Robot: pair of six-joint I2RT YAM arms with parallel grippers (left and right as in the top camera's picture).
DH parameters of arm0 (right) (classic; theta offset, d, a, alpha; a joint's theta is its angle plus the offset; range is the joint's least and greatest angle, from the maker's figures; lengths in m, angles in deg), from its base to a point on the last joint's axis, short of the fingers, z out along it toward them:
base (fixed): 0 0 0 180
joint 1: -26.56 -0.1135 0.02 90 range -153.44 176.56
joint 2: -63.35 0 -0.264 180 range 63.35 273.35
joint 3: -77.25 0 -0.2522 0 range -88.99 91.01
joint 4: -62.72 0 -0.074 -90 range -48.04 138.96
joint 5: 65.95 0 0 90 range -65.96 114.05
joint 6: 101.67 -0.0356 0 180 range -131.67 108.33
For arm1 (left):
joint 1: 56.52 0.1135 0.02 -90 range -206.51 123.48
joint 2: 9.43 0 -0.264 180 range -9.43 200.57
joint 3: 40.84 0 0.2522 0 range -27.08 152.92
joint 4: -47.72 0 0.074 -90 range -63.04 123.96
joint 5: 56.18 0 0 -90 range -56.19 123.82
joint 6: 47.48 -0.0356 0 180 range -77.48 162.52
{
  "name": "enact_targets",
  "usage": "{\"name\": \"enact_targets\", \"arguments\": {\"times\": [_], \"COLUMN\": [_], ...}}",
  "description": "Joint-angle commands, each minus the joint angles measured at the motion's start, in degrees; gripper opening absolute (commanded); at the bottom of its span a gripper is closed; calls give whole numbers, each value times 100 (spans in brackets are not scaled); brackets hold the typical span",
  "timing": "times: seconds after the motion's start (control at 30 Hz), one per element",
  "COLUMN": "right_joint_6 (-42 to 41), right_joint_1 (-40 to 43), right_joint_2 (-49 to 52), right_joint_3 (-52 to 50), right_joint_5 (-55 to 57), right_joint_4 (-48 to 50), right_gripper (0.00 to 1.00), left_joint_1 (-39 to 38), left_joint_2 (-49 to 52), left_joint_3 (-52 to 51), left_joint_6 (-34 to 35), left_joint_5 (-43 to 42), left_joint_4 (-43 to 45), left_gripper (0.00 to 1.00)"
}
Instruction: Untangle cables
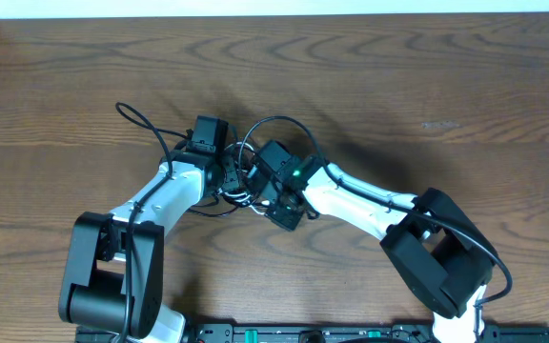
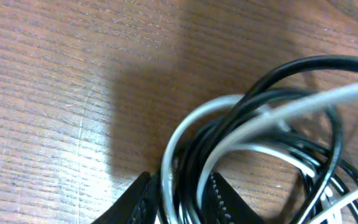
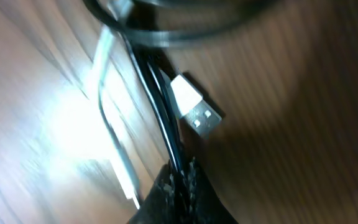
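The black cable [image 2: 303, 62] and white cable [image 2: 272, 115] sit looped together mid-frame on the table [image 1: 427, 76]. The left tool [image 2: 182, 202] pinches strands of both; the right tool [image 3: 180, 180] is clamped tight on the black cable. Untangling seems barely begun; all separating remains.

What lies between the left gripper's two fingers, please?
The left wrist view shows strands of the white cable and the black cable filling the gap between the left gripper's fingers.
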Motion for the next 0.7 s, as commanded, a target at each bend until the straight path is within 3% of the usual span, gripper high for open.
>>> {"name": "enact_targets", "arguments": {"times": [0.0,0.67], "right_joint_6": [-20,-24], "right_joint_1": [245,1547], "right_joint_2": [326,326], "right_joint_3": [-282,-367], "right_joint_5": [883,876], "right_joint_4": [-411,-1027], "right_gripper": [1,1], "left_joint_1": [96,518], "left_joint_2": [74,74], "left_joint_3": [-17,-17], "left_joint_6": [33,33], "left_joint_5": [107,103], "left_joint_4": [-4,-131], "left_gripper": [28,28]}}
